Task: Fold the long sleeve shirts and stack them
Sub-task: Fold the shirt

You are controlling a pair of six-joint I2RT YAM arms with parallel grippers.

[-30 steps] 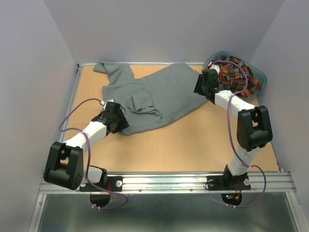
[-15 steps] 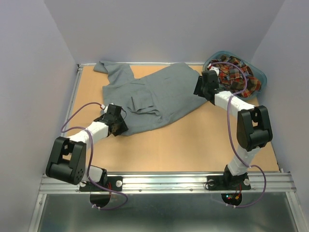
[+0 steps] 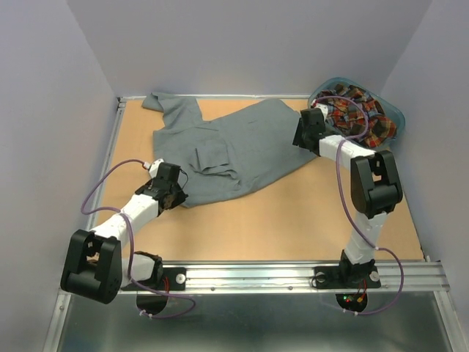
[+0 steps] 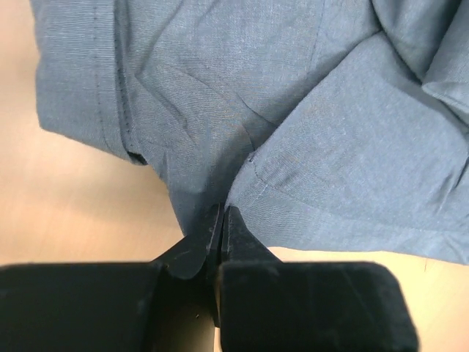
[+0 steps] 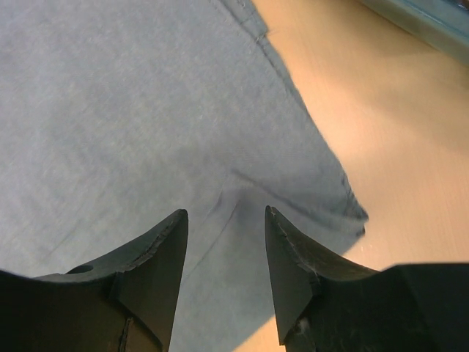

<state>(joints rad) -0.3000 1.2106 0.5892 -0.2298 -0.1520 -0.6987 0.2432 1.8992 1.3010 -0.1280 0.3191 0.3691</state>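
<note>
Grey right across the far half of the wooden table from above. Looking down on the grey shirt, spread out and rumpled, pocket showing near the middle, one sleeve thrown to the far left corner. Over at the far right, spotting the plaid shirt bunched inside the teal basket. Finding the left gripper at the near left hem of the grey shirt and the right gripper at its far right edge, just beside the teal basket. Too small up here to read either pair of fingers.

Down to the left wrist, and getting what the top view could not give. Left gripper pressed together, pinching a fold of the grey shirt right at the fingertips, with the cloth creasing away from the bite. Also picking out a stitched hem band at the upper left and bare wooden table on either side of the cloth.

Across to the right wrist. Right gripper spread apart, both black fingers over flat grey shirt near its hemmed corner, a faint crease between the tips. Cannot tell whether touching the cloth or just above it. Catching bare wooden table to the right and a sliver of the teal basket in the top right corner.
</note>
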